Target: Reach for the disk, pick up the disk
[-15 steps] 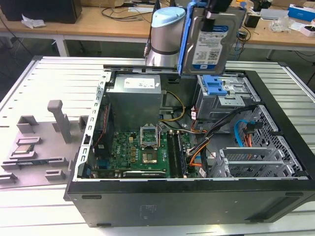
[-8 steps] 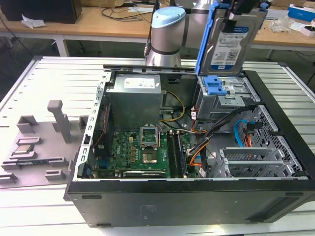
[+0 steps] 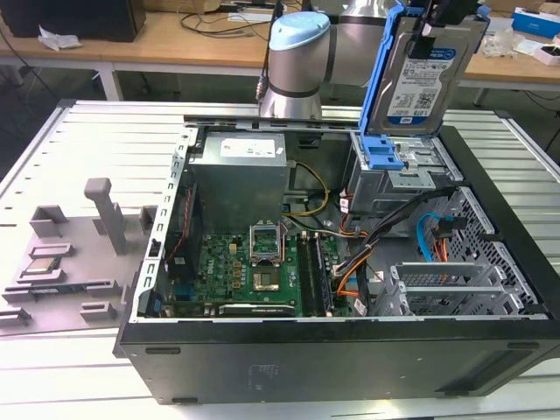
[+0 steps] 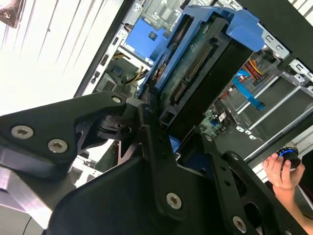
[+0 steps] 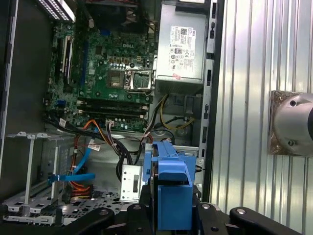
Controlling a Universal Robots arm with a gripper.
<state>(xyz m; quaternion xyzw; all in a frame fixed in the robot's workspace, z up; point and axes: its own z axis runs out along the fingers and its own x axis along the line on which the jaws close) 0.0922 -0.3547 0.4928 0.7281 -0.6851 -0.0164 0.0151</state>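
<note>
The gripper was clenched on the disk by its blue bracket, above the open case. It looked rigid, dense and shock-sensitive. The bracket sides seemed the safest hold.

The exterior view looks down across the open computer case at middling range, facing the arm beyond it. The first wrist view looks down into the case from well above; the second wrist view sits close behind the hand. All three share the disk.
</note>
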